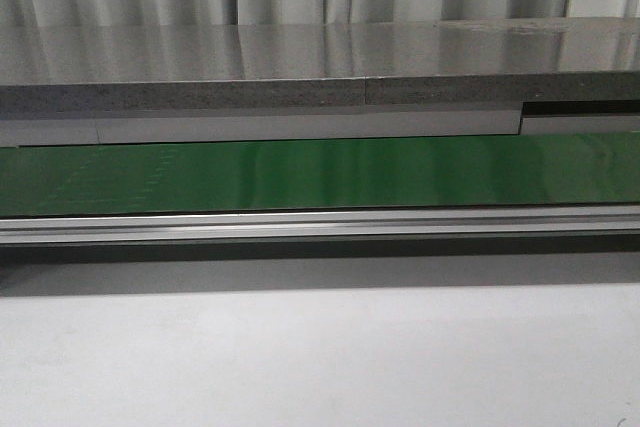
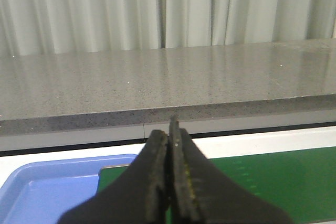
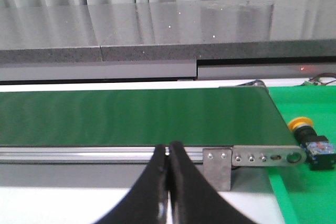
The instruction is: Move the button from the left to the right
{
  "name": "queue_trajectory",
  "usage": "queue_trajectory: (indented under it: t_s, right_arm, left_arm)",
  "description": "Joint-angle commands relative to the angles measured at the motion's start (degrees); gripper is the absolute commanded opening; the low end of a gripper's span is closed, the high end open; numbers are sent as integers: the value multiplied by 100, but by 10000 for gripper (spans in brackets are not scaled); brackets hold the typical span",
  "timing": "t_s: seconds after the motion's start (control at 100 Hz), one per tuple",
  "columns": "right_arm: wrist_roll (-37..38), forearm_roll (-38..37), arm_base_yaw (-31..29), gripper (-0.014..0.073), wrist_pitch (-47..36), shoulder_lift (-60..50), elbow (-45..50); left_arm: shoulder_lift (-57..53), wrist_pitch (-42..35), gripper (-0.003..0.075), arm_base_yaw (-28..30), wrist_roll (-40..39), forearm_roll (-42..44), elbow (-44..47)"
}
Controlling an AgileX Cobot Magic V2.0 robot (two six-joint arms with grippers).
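Observation:
The button shows only in the right wrist view: an orange-yellow round cap on a black body with blue-red marks, lying on its side on a green mat just past the conveyor's end. My right gripper is shut with nothing in it, in front of the conveyor rail and well apart from the button. My left gripper is shut and empty too, over the green belt beside a blue tray. Neither gripper appears in the front view.
A green conveyor belt with an aluminium rail runs across the front view, with a grey stone-like counter and white curtains behind it. A metal end bracket closes the belt near the button. White tabletop lies in front.

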Motion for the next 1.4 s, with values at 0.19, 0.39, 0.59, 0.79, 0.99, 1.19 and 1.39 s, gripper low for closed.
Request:
queue_trajectory:
  t_s: [0.19,0.39,0.59,0.79,0.99,1.19,1.39]
  right_arm:
    - [31,-44,0,-67,-766,-118,118]
    - [31,-44,0,-67,-760,-118,118]
    - [31,-44,0,-67,-760,-118,118]
    - [31,-44,0,-67,-760,-118,118]
    - [31,-44,0,-67,-760,-118,118]
    - [31,-44,0,-67,-760,-118,118]
    - [31,-44,0,-67,-760,-118,118]
  left_arm:
    - [43,-468,-21,-53,-47,-60,-139]
    - [43,-468,-20,-53,-47,-60,-139]
    - [43,-468,-21,-53,-47,-60,-139]
    - [43,-468,-21,-53,-47,-60,-139]
    - [43,-468,-21,-53,-47,-60,-139]
    - [43,-468,-21,-53,-47,-60,-139]
    - [43,-468,-21,-53,-47,-60,-139]
